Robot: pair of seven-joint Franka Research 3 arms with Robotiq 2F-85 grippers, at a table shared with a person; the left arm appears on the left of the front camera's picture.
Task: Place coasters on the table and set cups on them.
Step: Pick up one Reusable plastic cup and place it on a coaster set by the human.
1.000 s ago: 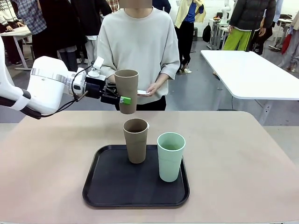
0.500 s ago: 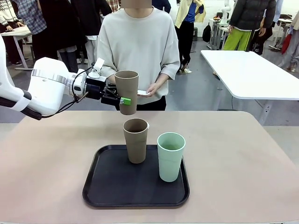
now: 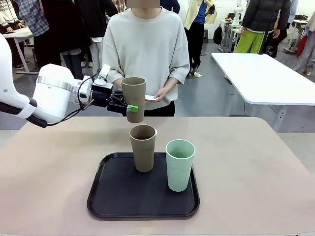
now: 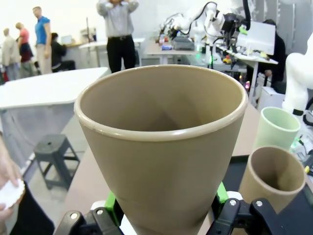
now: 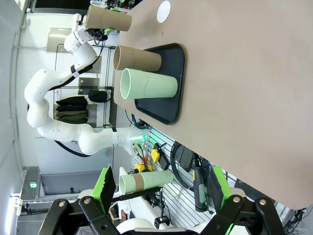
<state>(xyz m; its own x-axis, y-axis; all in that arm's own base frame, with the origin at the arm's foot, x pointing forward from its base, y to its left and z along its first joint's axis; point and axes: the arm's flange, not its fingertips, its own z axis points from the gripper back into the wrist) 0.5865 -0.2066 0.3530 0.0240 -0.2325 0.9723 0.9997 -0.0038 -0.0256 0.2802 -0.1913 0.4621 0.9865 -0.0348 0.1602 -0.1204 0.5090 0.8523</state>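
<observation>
– Beige-pink tabletop with rounded corners, busy hall behind it: bystanders, and a white table off to the right. Front view, what's on the surface?
– Black rectangular tray near the robot's edge. On it are a tan-brown tapered matte tumbler and, just beside it on the right, a pale mint-green tumbler. Both upright.
– Left gripper?
– Pinching a second tan-brown tumbler low on its wall. It is upright, in the air over the table's far side, in front of a person in a pale sweatshirt. The person's hand holds a thin white scalloped coaster.
– Left wrist view?
– Green pads pressed against both sides of the second tan-brown tumbler, mouth toward the lens. The two tray tumblers are lower right. The coaster in the person's fingers is at the left edge.
– Right wrist view?
– Right gripper spread wide, nothing between its fingers, off the table's near edge. Another white scalloped coaster lies flat on the bare tabletop, apart from the tray, on the left arm's side.
</observation>
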